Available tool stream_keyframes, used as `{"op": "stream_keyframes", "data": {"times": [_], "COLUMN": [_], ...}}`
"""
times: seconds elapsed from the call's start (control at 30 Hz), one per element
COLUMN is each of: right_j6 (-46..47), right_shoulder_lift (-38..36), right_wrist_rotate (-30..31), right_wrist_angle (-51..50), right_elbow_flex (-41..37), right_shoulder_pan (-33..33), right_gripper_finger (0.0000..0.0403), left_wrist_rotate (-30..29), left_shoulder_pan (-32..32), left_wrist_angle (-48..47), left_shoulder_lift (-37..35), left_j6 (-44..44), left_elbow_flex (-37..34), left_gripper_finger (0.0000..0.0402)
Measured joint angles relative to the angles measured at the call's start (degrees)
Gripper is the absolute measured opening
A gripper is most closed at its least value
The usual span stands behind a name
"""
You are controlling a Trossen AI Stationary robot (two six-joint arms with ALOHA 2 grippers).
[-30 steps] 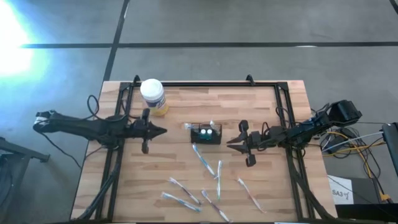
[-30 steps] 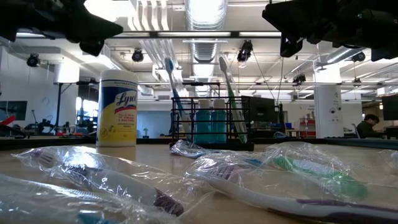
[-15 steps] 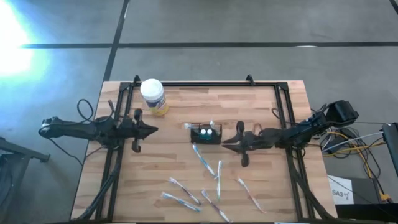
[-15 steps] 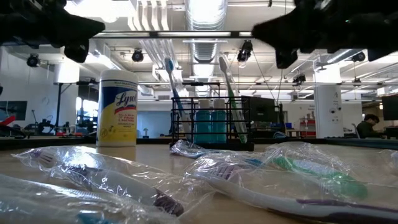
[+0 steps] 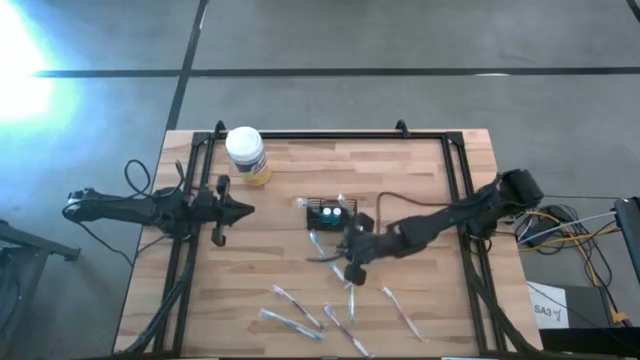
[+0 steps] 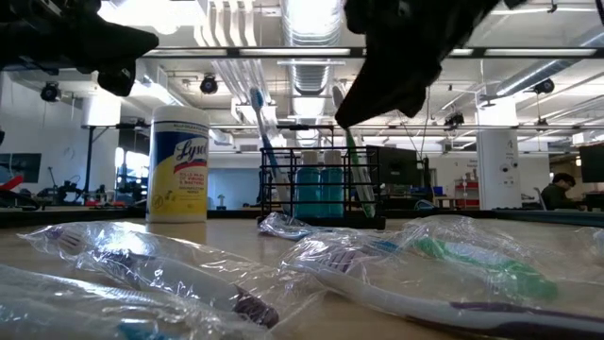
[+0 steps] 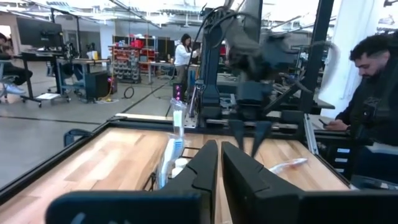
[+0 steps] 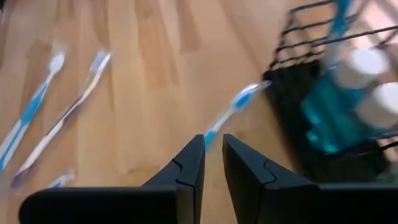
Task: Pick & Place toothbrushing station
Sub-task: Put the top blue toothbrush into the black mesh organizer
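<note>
Now the right gripper has swung in from the table's right side and hangs low over the wrapped brushes just in front of the station. Its fingers stand a narrow gap apart, holding nothing. The station sits mid-table, beside the jar (two brushes upright in it). The left gripper has drawn back toward the left edge, nearly together, empty. Likely the right arm takes a brush next.
</note>
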Motion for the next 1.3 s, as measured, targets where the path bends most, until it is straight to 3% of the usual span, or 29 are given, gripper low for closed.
{"op": "stream_keyframes", "data": {"times": [0.3, 0.5, 0.8, 1.07, 1.3], "right_j6": [8.4, 10.3, 13.3, 13.9, 13.5], "right_shoulder_lift": [15.7, 26.3, 39.4, 43.7, 43.4], "right_wrist_rotate": [-0.1, -0.5, -3.2, -5.3, -9.6], "right_wrist_angle": [-24.4, -30.9, -52.2, -54.1, -53.0], "right_elbow_flex": [23.2, 35.2, 52.2, 57.5, 55.3], "right_shoulder_pan": [1.0, 0.3, -0.8, -2.0, -3.3], "right_gripper_finger": [0.0050, 0.0052, 0.0123, 0.0200, 0.0202], "left_wrist_rotate": [0.3, 0.7, 5.5, 5.5, 5.7], "left_shoulder_pan": [0.0, 0.0, 0.0, 0.0, 0.0], "left_wrist_angle": [0.0, -0.2, -1.7, -1.9, -1.9], "left_shoulder_lift": [0.0, 0.0, 0.1, 0.2, 0.2], "left_j6": [0.0, -0.8, -2.3, -1.2, -1.2], "left_elbow_flex": [-0.1, -0.7, -0.8, -0.8, -0.8], "left_gripper_finger": [0.0027, 0.0030, 0.0030, 0.0030, 0.0030]}}
